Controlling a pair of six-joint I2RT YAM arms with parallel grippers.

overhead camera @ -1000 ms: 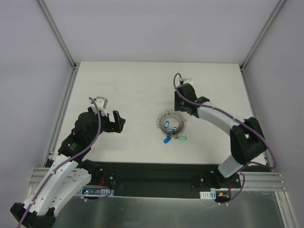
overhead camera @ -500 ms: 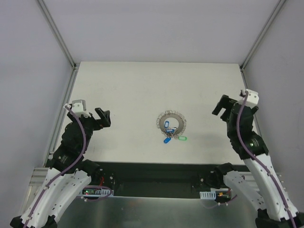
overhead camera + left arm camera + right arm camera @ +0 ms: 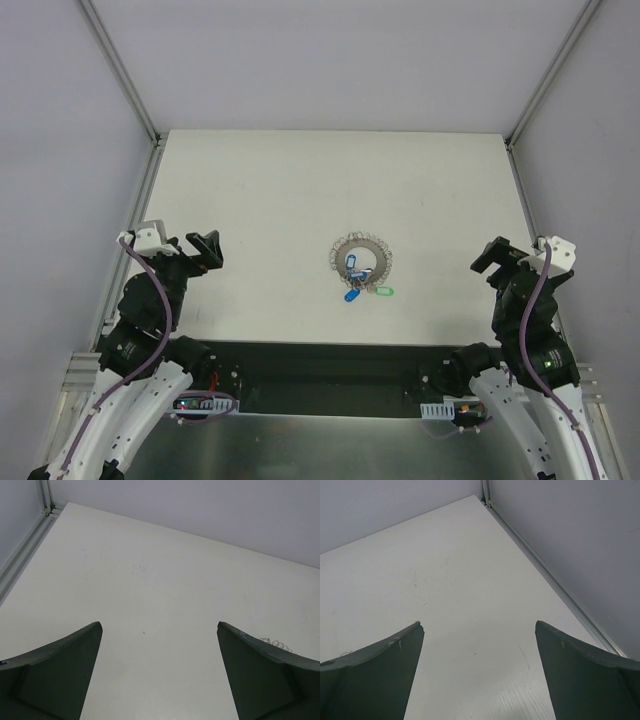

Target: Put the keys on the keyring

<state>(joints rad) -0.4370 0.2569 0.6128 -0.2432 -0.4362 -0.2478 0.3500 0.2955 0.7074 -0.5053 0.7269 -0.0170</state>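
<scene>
The left gripper (image 3: 205,247) hangs above the matte off-white table (image 3: 270,190) with its two dark, wedge-shaped fingers (image 3: 60,675) spread wide and nothing between them. The keyring (image 3: 361,258) lies flat well off to its right, a silvery-grey hoop with a ragged, coiled wire edge; in the left wrist view only a thin curl of that wire (image 3: 276,642) peeks over the right-hand finger. The keys (image 3: 353,283) sit at the ring: two blue plastic heads inside the open centre, another blue and a green one just outside the near rim, their metal blades too small to make out. The right gripper (image 3: 492,257) hangs well to the ring's right, its fingers (image 3: 375,670) also apart and empty, over bare tabletop beside the aluminium frame rail (image 3: 540,562)
</scene>
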